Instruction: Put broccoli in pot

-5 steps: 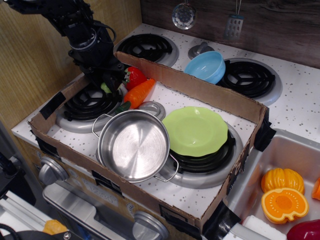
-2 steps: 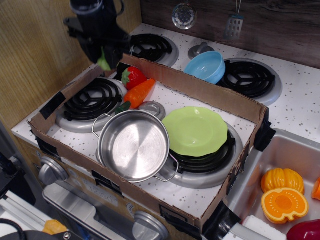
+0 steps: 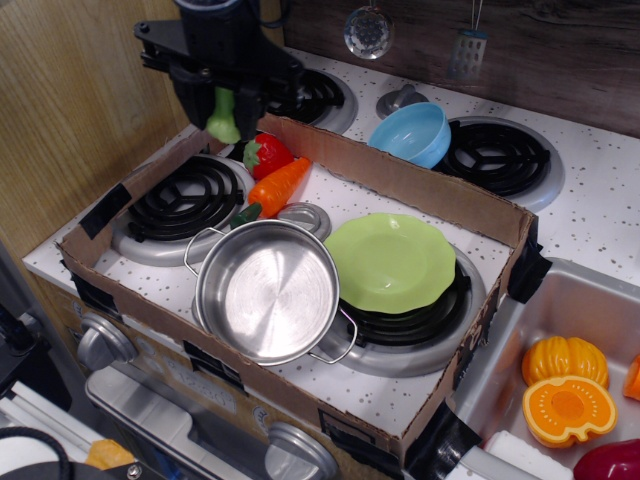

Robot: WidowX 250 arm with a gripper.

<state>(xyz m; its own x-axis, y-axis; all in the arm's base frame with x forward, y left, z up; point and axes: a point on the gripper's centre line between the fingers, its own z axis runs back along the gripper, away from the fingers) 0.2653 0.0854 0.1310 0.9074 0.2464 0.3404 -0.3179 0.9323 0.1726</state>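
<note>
My black gripper (image 3: 224,108) is high over the back left of the cardboard tray and is shut on the pale-green broccoli (image 3: 224,116), which hangs from the fingers well above the left burner (image 3: 183,204). The shiny steel pot (image 3: 267,289) with two loop handles sits empty at the front of the tray, below and to the right of the gripper.
A strawberry (image 3: 267,155), an orange carrot (image 3: 276,187) and a small metal lid (image 3: 303,216) lie behind the pot. A green plate (image 3: 391,262) lies right of it. A cardboard tray wall (image 3: 400,180) rings the front burners. A blue bowl (image 3: 412,134) sits behind; the sink (image 3: 565,385) holds toys.
The gripper has risen from the left burner with the broccoli in it and shifted slightly right. The pot and other toys have not moved.
</note>
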